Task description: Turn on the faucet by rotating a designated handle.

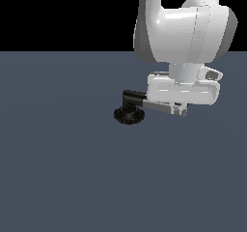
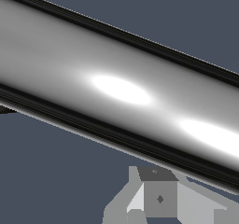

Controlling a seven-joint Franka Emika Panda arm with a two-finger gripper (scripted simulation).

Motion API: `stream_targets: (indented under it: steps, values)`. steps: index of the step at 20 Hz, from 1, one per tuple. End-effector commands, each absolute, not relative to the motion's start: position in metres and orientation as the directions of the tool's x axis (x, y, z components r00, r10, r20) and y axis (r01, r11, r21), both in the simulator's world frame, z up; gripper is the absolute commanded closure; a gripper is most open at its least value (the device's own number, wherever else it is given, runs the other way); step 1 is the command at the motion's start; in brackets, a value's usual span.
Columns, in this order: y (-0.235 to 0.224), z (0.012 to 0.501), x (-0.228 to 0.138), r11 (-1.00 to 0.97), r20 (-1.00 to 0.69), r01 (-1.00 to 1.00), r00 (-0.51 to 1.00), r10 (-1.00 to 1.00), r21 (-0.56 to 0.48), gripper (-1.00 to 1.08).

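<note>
wrist view, nearest: one grey finger (image 2: 161,197) shows at the frame's edge, and the handle (image 2: 116,90), a grey metallic cylinder with two bright highlights, runs slantwise across almost the whole picture just beyond that finger. whether the finger touches the bar cannot be told from here, and the second finger is not visible.

exterior view: the fingers (image 1: 179,109) hang under the white hand of the robot arm (image 1: 185,33) and sit at the handle (image 1: 157,105), at the far end of the bar from its black elbow (image 1: 130,98). the hand hides the finger gap, so it cannot be told whether the fingers are wide, narrow or clamped on the bar. the handle lies nearly level, sloping slightly down toward the fingers.

beyond the fingers along the bar, the elbow rises from the ridged round black base of the faucet (image 1: 129,115), which rests on the dark blue-grey counter (image 1: 62,168).
</note>
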State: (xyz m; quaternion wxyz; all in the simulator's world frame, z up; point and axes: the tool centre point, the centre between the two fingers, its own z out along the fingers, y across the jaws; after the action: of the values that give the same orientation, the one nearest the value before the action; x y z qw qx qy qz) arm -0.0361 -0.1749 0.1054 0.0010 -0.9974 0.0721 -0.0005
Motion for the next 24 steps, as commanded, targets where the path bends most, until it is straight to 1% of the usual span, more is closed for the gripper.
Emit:
stream_targets:
  steps: [1, 14, 15, 16, 24]
  values:
    - [-0.186, 0.103, -0.03, -0.989, 0.002, -0.148, 0.989, -0.148, 0.0, 1.08]
    - [-0.223, 0.102, -0.002, -0.988, 0.0, -0.154, 0.988, -0.154, 0.0, 1.08]
    - [-0.223, 0.102, -0.002, -0.988, 0.0, -0.154, 0.988, -0.154, 0.0, 1.08]
    - [-0.212, 0.105, -0.001, -0.99, 0.002, -0.141, 0.99, -0.141, -0.004, 1.08]
    - [-0.215, 0.105, 0.023, -0.99, 0.002, -0.143, 0.99, -0.143, -0.003, 1.08]
